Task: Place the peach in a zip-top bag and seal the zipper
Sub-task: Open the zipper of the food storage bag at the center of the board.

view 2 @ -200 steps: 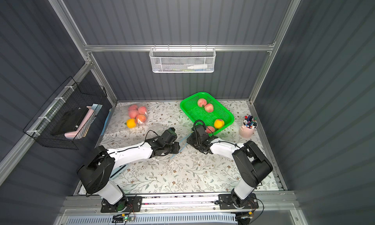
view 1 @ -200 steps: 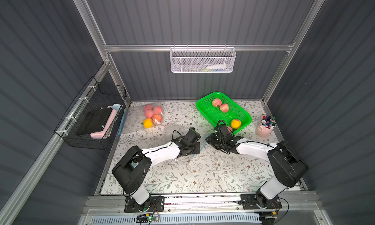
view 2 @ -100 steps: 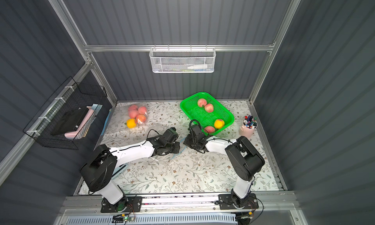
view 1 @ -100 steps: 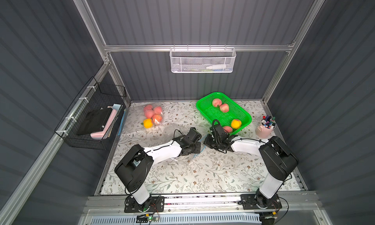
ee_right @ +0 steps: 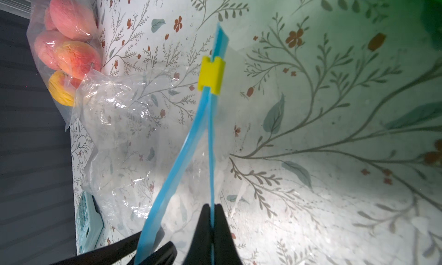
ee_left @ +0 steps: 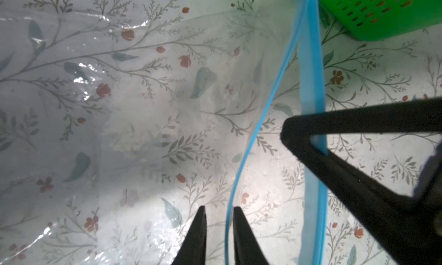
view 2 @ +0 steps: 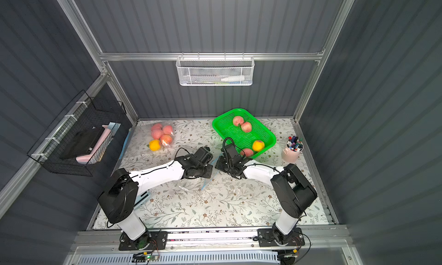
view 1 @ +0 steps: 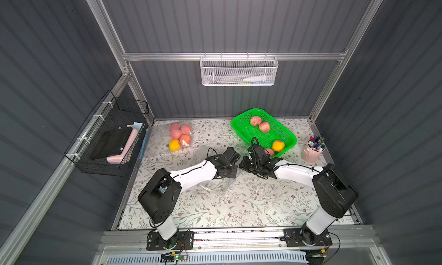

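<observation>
Zip-top bag (ee_left: 143,108) empty and flat on the flowered cloth, mid-table between the two arms; no peach in it. Loose peaches (view 1: 264,126) lie in the green basket (view 1: 248,109), just beyond the right arm. Mouth unzipped: the two blue lips spread apart and meet at the yellow slider (ee_right: 211,75) at the far end. Right gripper (ee_right: 212,207) pinched tight on one lip. Left gripper (ee_left: 218,218) has its tips a narrow gap apart with the other lip (ee_left: 233,180) running between them, not visibly nipped. Step in hand, by my reading: taking both lips to open the mouth. Next move calls for the left to close on its lip, then the two to draw apart and lift without tearing or slipping. Wrist views show lips, slider and jaw contact; in both top views the bag is barely a glint and the tips are hidden by the wrists. Only the top views show the basket fruit; the right wrist view also shows a second, filled bag (view 1: 180,134) at the back.
</observation>
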Controlling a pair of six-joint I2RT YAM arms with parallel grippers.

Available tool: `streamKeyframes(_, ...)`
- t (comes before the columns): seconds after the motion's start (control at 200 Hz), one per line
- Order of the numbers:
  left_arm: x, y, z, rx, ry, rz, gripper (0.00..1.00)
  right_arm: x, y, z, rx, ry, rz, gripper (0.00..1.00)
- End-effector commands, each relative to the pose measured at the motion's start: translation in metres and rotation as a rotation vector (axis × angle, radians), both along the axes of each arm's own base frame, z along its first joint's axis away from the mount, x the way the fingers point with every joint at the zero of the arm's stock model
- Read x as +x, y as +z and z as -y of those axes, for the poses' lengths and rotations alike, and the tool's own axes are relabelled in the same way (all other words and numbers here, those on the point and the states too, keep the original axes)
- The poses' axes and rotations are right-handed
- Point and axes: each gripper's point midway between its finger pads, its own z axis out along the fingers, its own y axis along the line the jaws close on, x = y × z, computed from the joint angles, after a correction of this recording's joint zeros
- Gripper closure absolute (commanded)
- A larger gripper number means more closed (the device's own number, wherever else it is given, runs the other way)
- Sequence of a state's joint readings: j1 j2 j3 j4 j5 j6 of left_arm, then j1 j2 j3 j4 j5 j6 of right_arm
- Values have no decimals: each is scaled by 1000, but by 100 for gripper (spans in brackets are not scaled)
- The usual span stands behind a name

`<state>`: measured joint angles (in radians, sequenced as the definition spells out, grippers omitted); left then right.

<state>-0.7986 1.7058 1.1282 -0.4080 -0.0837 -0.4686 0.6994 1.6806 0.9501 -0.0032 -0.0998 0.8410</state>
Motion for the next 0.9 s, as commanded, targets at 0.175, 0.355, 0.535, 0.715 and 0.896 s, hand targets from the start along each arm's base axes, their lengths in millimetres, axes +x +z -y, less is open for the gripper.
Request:
streamKeyframes(0.175, 4, 33, -8, 15, -2, 71, 100, 3, 15, 2, -15, 7, 49, 90)
streamKeyframes(0.355, 13, 69, -20, 4, 68, 159, 100, -3, 20, 7, -46, 27, 66, 74)
streamKeyframes(0.535, 18, 110, -36, 27, 124, 239, 100, 4, 46, 14, -80, 6, 127, 64)
streamKeyframes(0.715, 23, 143, -45, 12, 154, 326, 100, 11, 70, 21, -96, -21, 192, 57)
streamKeyframes(0.896, 26, 168, -44, -40, 172, 378, 100, 11, 80, 11, -97, 33, 189, 52)
